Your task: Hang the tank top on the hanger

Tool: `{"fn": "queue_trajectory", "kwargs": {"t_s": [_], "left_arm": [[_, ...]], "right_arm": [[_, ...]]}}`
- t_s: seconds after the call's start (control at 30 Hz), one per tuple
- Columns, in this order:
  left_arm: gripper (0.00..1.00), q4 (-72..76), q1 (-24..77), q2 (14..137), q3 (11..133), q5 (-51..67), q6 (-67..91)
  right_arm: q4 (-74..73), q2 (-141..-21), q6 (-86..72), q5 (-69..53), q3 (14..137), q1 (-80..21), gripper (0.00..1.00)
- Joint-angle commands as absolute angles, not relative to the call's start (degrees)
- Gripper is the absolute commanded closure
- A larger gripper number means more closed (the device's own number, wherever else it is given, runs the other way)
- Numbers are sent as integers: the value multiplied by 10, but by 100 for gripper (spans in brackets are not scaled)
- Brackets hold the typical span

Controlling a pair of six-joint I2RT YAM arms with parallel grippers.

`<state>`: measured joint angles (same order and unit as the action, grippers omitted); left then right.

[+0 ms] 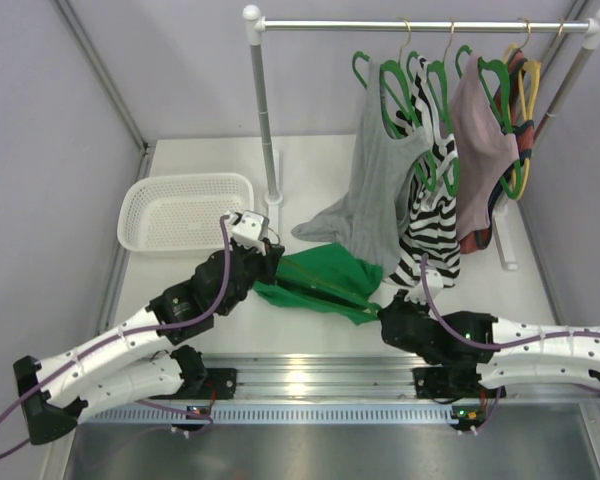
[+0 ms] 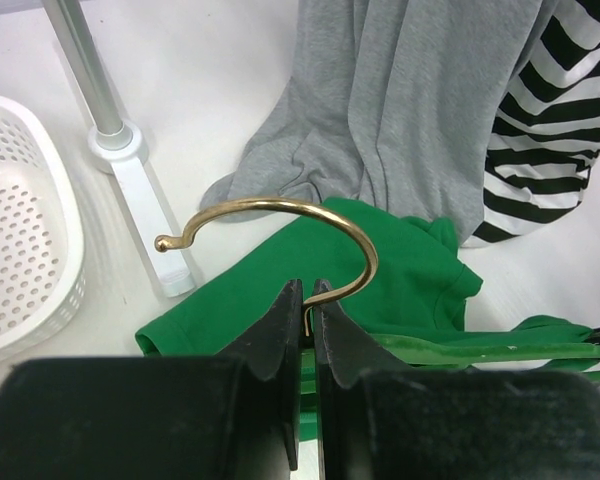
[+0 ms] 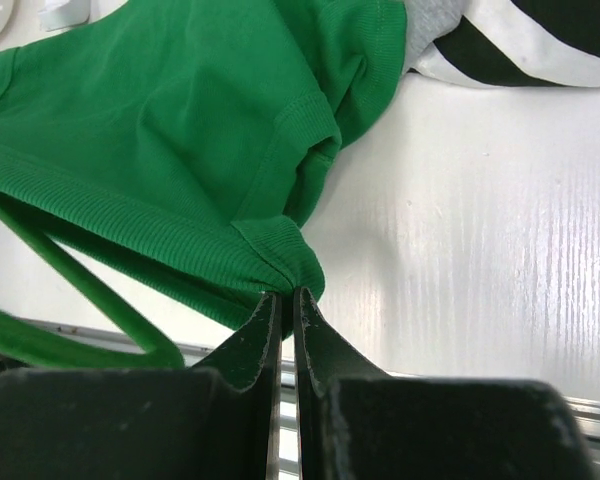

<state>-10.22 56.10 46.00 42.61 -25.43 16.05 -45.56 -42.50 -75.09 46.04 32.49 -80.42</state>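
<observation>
Leftmost, well to the left of the rail post [image 1: 262, 110], a white perforated basket [image 1: 140, 215] sits on the white bench [image 1: 310, 160]. Just in front of the post's foot, the left arm's fingers [image 2: 275, 330] are clenched on the stem of the gold hook [image 2: 280, 204] of the hanger [image 2: 460, 350]. The hook arches up and curls back toward the post. The hanger's thin green arm runs rightward from those fingers, against the tank top.

The tank top [image 1: 345, 270], bright green, lies crumpled on the bench in front and to the right of the post, between the two arms. At its near right corner, farther right of the post, the right arm's fingers [image 3: 250, 345] are pinched tight on a ribbed hem of the green fabric.

Behind it, right of the post, a grey top [image 1: 380, 190] hangs with its lower edge pooled on the bench, touching the green fabric. Right again hangs a black-and-white striped top [image 1: 430, 225].
</observation>
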Motion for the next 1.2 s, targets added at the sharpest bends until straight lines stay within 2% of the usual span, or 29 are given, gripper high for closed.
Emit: {"fn": "queue_trajectory", "kwargs": {"t_s": [0.0, 1.17], "left_arm": [[100, -79, 559, 465, 439, -301, 123], [100, -89, 559, 537, 478, -381, 153]], "right_arm": [[-501, -417, -730, 473, 358, -795, 100], [-516, -426, -667, 429, 407, -795, 100]]}}
